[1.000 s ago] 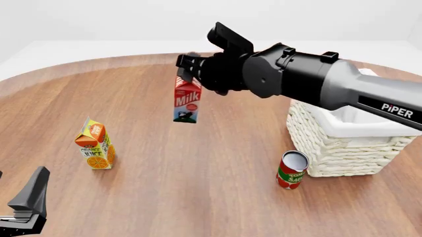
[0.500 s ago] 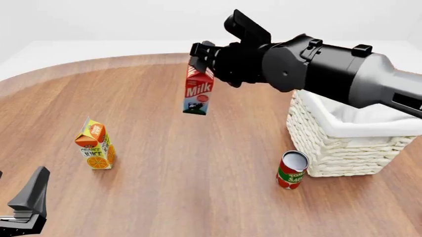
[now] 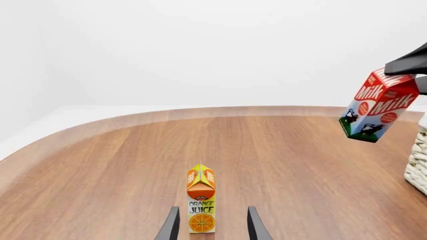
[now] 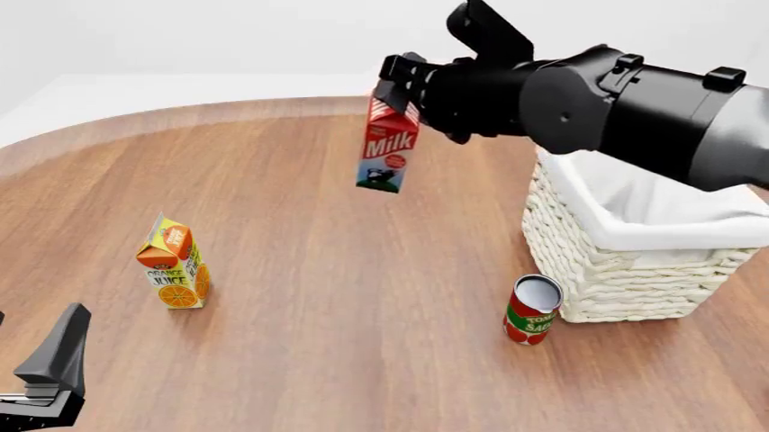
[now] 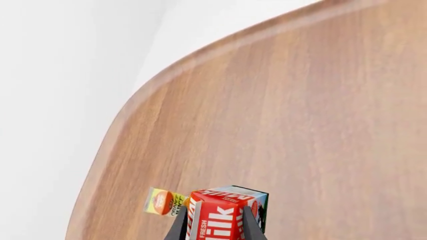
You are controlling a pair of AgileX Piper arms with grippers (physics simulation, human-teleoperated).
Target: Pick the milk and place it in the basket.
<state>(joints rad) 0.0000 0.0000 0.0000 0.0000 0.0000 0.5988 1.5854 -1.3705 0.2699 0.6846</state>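
— What have the fingers got?

— The right gripper [image 4: 393,94] is clamped on the top of the milk [image 4: 388,155]. In the right wrist view its two fingers [image 5: 249,226] press against either side of the red carton top.

— Where is the carton, then?

— Up in the air, clear of the table [image 4: 301,270], hanging tilted with its bottom swung a little toward the left. It is left of the basket [image 4: 625,261], near it but apart, not over the opening.

— And the other arm?

— The left gripper [image 3: 211,225] sits low at the near left edge. Its fingers are spread apart with nothing between them, and the juice carton [image 4: 175,263] stands upright on the table just ahead of them.

— Anything else on the table?

— A red tomato sauce can [image 4: 531,310], standing just beside the basket's near left corner.
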